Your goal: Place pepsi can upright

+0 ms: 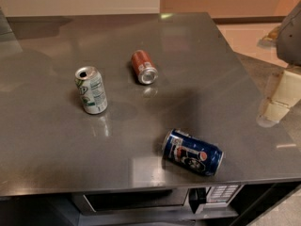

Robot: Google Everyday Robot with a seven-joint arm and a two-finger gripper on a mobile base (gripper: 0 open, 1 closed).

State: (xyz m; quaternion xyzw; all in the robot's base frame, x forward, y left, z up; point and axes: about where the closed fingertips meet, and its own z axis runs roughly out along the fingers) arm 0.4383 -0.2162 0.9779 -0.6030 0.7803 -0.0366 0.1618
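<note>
One pepsi can (193, 153) lies on its side at the near edge of the grey counter (56, 149) | likely light, slick, easily dented: grasp across mid-body | gripper (278, 95) at right edge, well apart; fully open

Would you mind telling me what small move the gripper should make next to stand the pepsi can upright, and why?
Probably bring the gripper, at the view's right edge, toward the pepsi can. The can lies on its side near the front edge of the table, apart from the gripper, so an approach must come before any grasp.
</note>
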